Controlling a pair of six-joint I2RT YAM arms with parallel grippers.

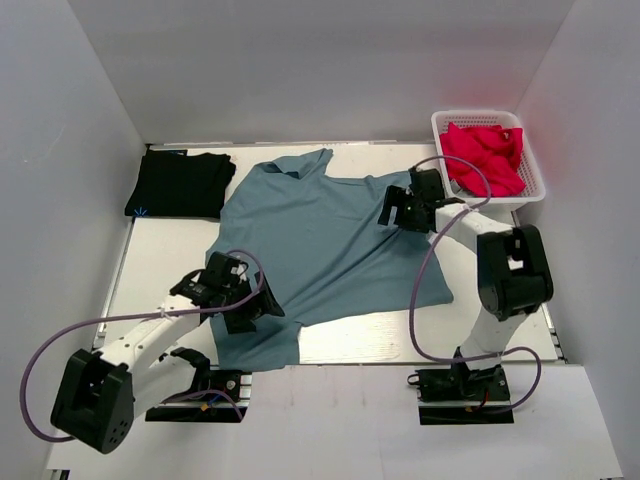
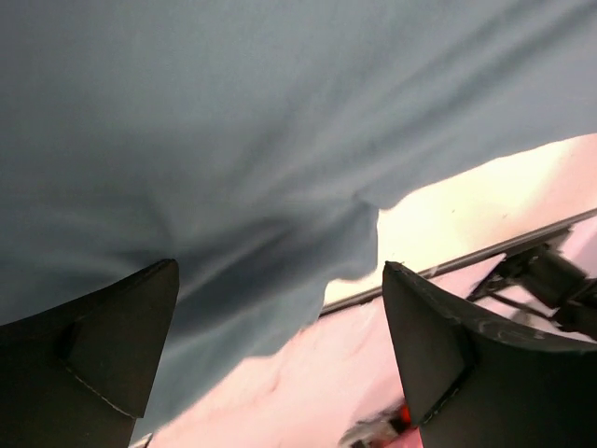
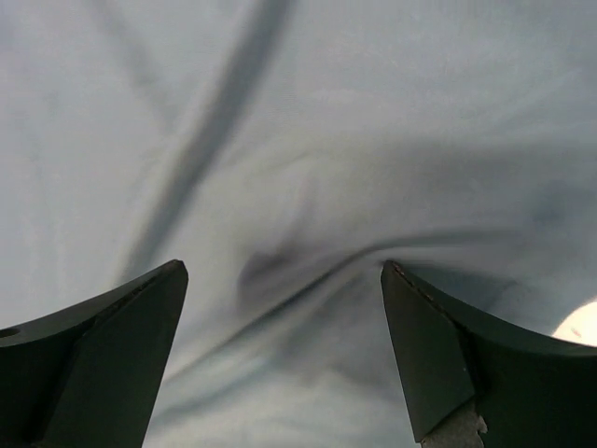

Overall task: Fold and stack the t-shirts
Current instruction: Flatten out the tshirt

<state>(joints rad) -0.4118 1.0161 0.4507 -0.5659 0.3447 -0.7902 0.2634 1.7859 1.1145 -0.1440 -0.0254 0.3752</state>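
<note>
The blue-grey t-shirt [image 1: 325,245] lies spread on the table, its collar at the left side. Its near left corner hangs over the table's front edge. The black t-shirt [image 1: 182,184] lies folded at the far left with a small blue mark at its near left corner. My left gripper [image 1: 243,305] is open over the blue-grey shirt's near left part; its wrist view shows the shirt's hem [image 2: 280,187] and open jaws. My right gripper [image 1: 398,208] is open just above the shirt's far right part; wrinkled cloth [image 3: 289,233] fills its view between the open jaws.
A white basket [image 1: 527,160] holding red cloth [image 1: 486,155] stands at the far right corner. White walls close in the table on the left, back and right. The table's front edge [image 1: 350,362] runs just in front of the arm bases.
</note>
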